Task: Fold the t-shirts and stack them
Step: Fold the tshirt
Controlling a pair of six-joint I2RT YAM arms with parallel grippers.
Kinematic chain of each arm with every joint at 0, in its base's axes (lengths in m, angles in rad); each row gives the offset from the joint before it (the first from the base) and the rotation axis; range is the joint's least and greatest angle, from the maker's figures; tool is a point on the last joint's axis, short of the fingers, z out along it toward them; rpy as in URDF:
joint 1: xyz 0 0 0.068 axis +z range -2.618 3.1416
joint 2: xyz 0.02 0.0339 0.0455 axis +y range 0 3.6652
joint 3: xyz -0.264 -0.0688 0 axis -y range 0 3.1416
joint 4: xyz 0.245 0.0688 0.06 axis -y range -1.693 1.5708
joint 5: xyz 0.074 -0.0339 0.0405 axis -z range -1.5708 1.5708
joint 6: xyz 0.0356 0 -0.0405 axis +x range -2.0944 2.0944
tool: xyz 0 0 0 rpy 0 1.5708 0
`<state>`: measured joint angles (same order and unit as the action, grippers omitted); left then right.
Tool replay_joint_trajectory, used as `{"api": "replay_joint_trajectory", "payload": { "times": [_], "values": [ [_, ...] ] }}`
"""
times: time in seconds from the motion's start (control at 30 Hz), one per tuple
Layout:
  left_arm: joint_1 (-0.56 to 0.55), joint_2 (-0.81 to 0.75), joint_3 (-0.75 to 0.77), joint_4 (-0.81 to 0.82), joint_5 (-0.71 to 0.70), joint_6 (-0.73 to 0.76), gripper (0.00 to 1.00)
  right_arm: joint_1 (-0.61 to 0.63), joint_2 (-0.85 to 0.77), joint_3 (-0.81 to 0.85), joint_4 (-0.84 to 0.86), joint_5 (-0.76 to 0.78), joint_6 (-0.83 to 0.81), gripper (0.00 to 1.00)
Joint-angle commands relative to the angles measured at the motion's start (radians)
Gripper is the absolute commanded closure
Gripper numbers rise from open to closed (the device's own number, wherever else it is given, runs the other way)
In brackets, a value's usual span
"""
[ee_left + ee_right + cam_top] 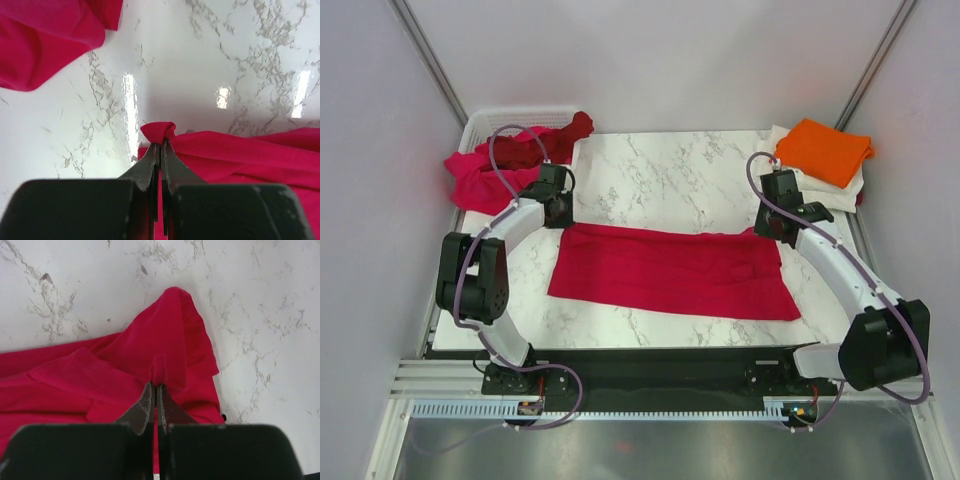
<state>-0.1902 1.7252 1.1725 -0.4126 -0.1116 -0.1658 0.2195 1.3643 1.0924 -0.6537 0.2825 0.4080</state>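
Observation:
A crimson red t-shirt [670,270] lies folded into a wide band across the middle of the marble table. My left gripper [558,213] is shut on its far left corner, a small bunch of red cloth [159,131] at the tips. My right gripper [775,226] is shut on its far right corner [160,367]. A folded orange t-shirt [823,150] lies on a cream-white one [840,185] at the far right. A magenta-pink t-shirt [480,175] and a dark maroon one [545,140] hang over the basket at the far left.
A white plastic basket [485,125] stands at the far left corner. The pink shirt also shows in the left wrist view [45,40]. Grey walls close in both sides. The table's near edge [620,345] runs just in front of the red shirt.

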Motion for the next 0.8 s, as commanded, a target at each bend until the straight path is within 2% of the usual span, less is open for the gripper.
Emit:
{"api": "replay_joint_trajectory", "payload": {
  "times": [0.0,0.33,0.47,0.57,0.6,0.63,0.77],
  "values": [
    [0.000,-0.084,-0.025,0.038,-0.037,0.041,0.98,0.006,-0.100,-0.051,-0.018,-0.002,0.054,1.00],
    [0.000,-0.084,-0.068,0.066,-0.080,0.084,0.98,0.006,-0.292,-0.190,-0.098,0.059,0.214,1.00],
    [-0.006,-0.127,-0.089,0.103,-0.047,0.098,0.98,0.007,-0.366,-0.252,-0.113,0.084,0.290,1.00],
    [-0.040,-0.217,-0.173,0.269,-0.007,0.147,0.98,0.006,-0.389,-0.278,-0.115,0.125,0.313,1.00],
    [-0.048,-0.242,-0.200,0.397,0.001,0.169,0.98,0.006,-0.386,-0.270,-0.115,0.129,0.315,1.00],
    [-0.051,-0.280,-0.224,0.459,0.016,0.201,0.98,0.007,-0.380,-0.263,-0.109,0.129,0.310,1.00],
    [-0.052,-0.265,-0.238,0.537,0.058,0.248,0.98,0.007,-0.318,-0.215,-0.083,0.126,0.273,1.00]
  ]
}}
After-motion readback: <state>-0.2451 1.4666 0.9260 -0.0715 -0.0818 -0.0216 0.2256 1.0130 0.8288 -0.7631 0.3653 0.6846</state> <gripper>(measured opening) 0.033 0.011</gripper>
